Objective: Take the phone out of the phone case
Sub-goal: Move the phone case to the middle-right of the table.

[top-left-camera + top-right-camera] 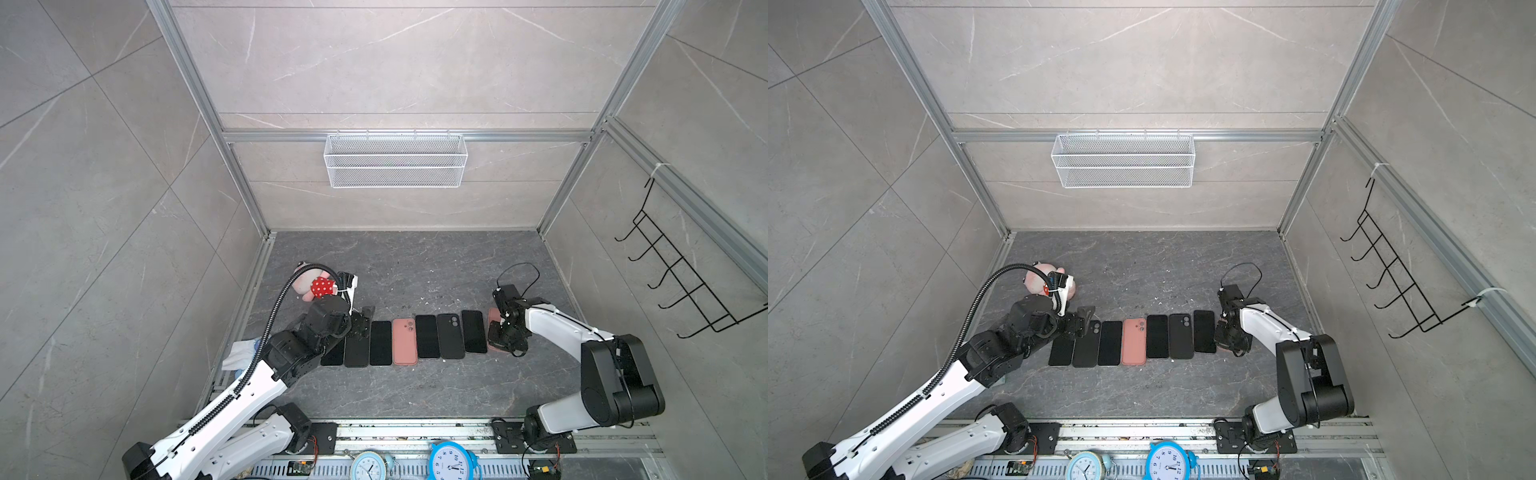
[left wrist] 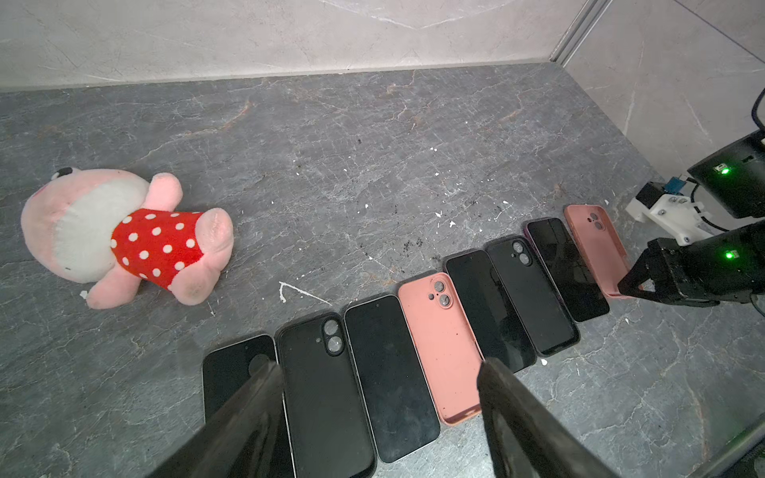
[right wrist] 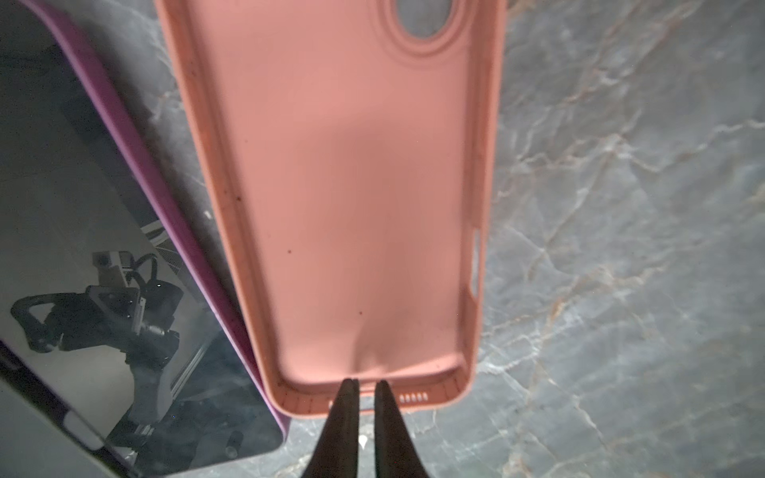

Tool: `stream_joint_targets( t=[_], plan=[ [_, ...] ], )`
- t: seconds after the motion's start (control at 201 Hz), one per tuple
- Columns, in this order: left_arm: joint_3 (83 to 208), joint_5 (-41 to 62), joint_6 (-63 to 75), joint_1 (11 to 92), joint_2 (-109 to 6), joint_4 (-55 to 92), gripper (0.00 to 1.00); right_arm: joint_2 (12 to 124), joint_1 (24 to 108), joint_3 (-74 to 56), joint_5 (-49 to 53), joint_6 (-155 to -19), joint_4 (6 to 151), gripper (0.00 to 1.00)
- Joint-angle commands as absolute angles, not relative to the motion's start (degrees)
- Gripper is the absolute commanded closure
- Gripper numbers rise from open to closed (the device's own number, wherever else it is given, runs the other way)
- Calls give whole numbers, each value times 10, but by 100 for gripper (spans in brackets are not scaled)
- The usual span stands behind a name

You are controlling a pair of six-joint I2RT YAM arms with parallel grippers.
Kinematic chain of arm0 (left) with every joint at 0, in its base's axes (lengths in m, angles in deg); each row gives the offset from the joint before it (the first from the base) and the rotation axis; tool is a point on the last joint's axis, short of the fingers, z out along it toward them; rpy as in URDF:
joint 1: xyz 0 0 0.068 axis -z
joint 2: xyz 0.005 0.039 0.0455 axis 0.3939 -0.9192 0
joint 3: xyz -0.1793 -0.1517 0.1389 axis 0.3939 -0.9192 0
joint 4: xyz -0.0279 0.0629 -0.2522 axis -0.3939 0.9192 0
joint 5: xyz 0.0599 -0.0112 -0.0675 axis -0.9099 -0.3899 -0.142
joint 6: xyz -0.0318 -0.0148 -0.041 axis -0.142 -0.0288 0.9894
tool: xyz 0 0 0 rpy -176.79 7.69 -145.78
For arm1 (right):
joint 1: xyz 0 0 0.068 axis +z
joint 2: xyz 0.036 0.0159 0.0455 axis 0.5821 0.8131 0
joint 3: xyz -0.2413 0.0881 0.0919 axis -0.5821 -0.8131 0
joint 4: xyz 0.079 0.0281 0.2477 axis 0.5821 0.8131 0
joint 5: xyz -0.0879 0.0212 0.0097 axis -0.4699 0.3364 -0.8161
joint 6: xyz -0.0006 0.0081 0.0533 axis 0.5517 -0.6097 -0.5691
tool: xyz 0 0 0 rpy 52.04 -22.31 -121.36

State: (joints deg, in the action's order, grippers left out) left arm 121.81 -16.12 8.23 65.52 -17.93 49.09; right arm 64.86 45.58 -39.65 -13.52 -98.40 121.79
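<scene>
My right gripper (image 3: 366, 387) was all but closed, its fingertips (image 3: 350, 397) nipping the bottom lip of the case (image 3: 352, 186). The soft wall puckered just ahead of them, so I took it for a real grip. The case lay open side up on the table (image 3: 621, 248), and it was empty: I saw bare pink lining, and grey table through the camera hole. The phone (image 3: 82, 186) lay screen up just beside the case, between it and the rest of the row (image 1: 428, 336). My left gripper (image 2: 378, 364) hung with jaws wide apart, holding nothing, at the end of the row farthest from the case.

By my reckoning the pulling-out was done for this pair, and I was dealing with the empty case. The next move called for little. I could let go of the lip and draw straight back from the case. Or, if the case wanted shifting, I could lift it by that lip without dragging it against the phone beside it. So thin and soft a lip could fold or slip, so any lift wanted to be slow.
</scene>
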Motion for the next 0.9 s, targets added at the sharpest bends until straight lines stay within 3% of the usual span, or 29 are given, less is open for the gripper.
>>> stream_joint_targets(
  t=[0.0, 0.204, 0.543, 0.892],
  plan=[
    [1215, -158, 88, 652, -166, 477, 24, 636, 463, -399, -157, -998, 1247, 86],
    [1215, -158, 87, 652, -164, 490, 24, 588, 408, -351, -198, -1001, 1251, 80],
    [1202, -182, 95, 652, -123, 523, 23, 741, 302, -230, -168, -939, 1215, 83],
    [1192, -193, 117, 652, -118, 535, 23, 831, 294, -213, -152, -906, 1182, 85]
  ],
)
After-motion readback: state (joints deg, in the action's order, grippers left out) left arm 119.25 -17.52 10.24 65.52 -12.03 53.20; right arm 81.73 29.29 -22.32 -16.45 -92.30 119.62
